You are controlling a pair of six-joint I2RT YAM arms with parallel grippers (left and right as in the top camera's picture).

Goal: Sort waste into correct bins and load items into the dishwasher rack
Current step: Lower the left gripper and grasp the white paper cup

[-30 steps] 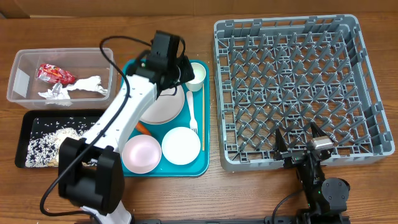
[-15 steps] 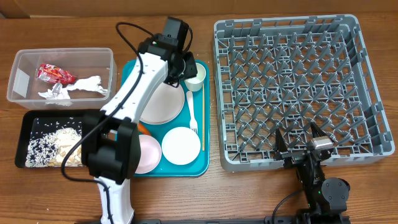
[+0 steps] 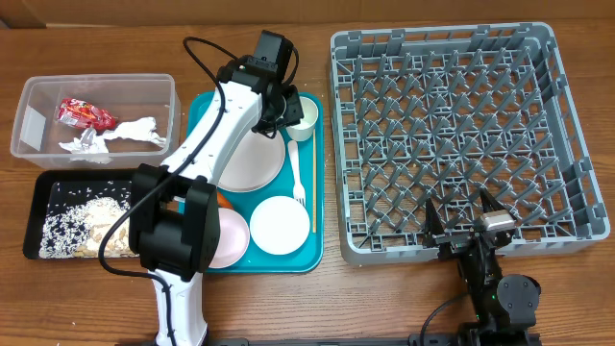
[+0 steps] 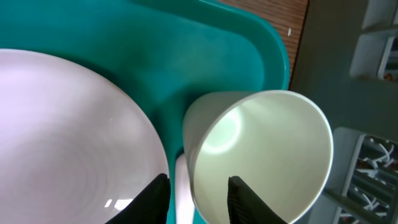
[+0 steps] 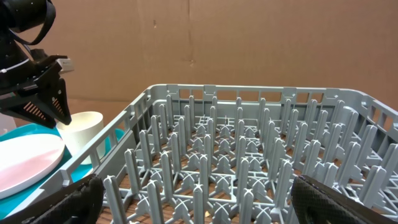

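Note:
My left gripper (image 3: 287,112) hangs over the small white cup (image 3: 306,116) at the back right corner of the teal tray (image 3: 314,252). In the left wrist view its jaws are open and straddle the near wall of the cup (image 4: 261,149), one finger inside and one outside, with gaps showing. The white plate (image 3: 252,159) lies beside it. A white bowl (image 3: 280,225), a pink bowl (image 3: 231,240), the fork (image 3: 296,173), the chopstick (image 3: 312,187) and the carrot (image 3: 220,199) are on the tray. My right gripper (image 3: 464,223) rests open at the near edge of the rack (image 3: 442,37).
The clear tub (image 3: 27,91) at the left holds the red wrapper (image 3: 85,113) and the napkin (image 3: 135,132). In front of it the black tray (image 3: 46,181) holds rice (image 3: 82,213). The rack's upright pegs (image 5: 249,174) fill the right wrist view.
My left arm has brought its gripper down over the cup. The right arm has not moved.

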